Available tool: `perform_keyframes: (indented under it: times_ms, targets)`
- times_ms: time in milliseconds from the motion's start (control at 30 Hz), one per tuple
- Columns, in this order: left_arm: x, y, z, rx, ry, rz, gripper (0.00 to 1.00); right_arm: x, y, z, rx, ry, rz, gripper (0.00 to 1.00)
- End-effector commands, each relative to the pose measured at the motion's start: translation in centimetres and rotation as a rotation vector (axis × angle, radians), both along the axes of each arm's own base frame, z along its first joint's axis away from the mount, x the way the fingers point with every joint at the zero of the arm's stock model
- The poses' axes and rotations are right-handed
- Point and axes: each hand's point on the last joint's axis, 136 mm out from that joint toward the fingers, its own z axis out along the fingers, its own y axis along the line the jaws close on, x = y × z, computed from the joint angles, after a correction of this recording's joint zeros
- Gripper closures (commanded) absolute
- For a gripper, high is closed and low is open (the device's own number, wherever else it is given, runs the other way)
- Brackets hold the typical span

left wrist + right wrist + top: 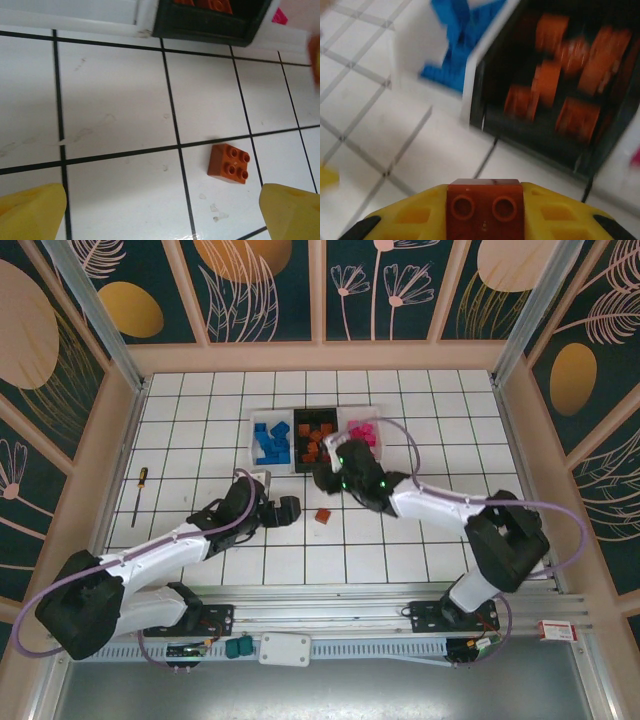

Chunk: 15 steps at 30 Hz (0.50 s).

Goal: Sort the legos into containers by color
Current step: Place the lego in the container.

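Legos in trays: blue ones (271,443) lie in the left white tray (252,430), orange-brown ones (318,436) in the black tray (530,137), pink ones (362,430) in the right white tray (374,412). The three trays sit joined in a row at mid counter (200,400).
Legos left out: two seen, both orange-brown.
Held brick (485,205): pinched between the right fingers (555,215), two studs facing the wrist camera, just short of the black tray's near wall.
Loose brick (229,163): flat on a tile, studs up, on the near side of the trays and apart from them.
Left fingers (30,210): spread wide, holding nothing, low over the counter; the loose brick sits nearer one tip than the other.
Step, as I read it: carry the held brick over the black tray and drop it, then fetch the loose one.
Risk, early release: the right fingers are not yet past the wall. Letting go here likely lands the brick on the counter or bounces it off the rim.
Risk, wrong tray: the blue tray's corner sits right beside the black one, so a sideways drift puts orange among blue.
Risk, grip depth: hard to tell how deep the brick sits between the pads. A jolt could twist it loose.
Risk, off-centre pick: closing the left fingers from here would likely shove the loose brick aside rather than trap it. Centre first.
Risk, crowding: both wrists work close together in front of the trays, and crossing paths could knock them together.
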Motion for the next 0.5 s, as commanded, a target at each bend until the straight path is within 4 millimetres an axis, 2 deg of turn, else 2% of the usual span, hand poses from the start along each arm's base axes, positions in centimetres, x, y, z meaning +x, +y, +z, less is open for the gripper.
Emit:
perform_keyframes:
  times_ms: [0,133,233,333,433,467]
  targets:
    - [0.0,-0.8,0.3,0.033,-0.024,-0.023,0.04,4.4,1.7,0.2,0.015,-0.026,0.005,0.69]
    - [-0.6,-2.4,0.0,0.064,-0.022,-0.068,0.06,10.0,2.3,-0.7,0.015,-0.005,-0.071,0.65]
    - [-1.0,-4.0,-0.5,0.097,-0.017,-0.112,0.06,12.5,2.3,-0.5,0.051,0.014,-0.102,0.50]
    - [-1.2,-5.6,-1.0,0.154,-0.025,-0.157,0.05,12.9,2.5,1.6,0.110,-0.009,-0.102,0.37]
    - [-0.9,-7.1,-1.5,0.191,-0.030,-0.191,0.07,11.9,1.8,4.8,0.161,-0.056,-0.101,0.34]
    - [-0.8,-7.6,-1.7,0.196,-0.030,-0.200,0.08,11.2,1.4,5.3,0.169,-0.065,-0.101,0.33]
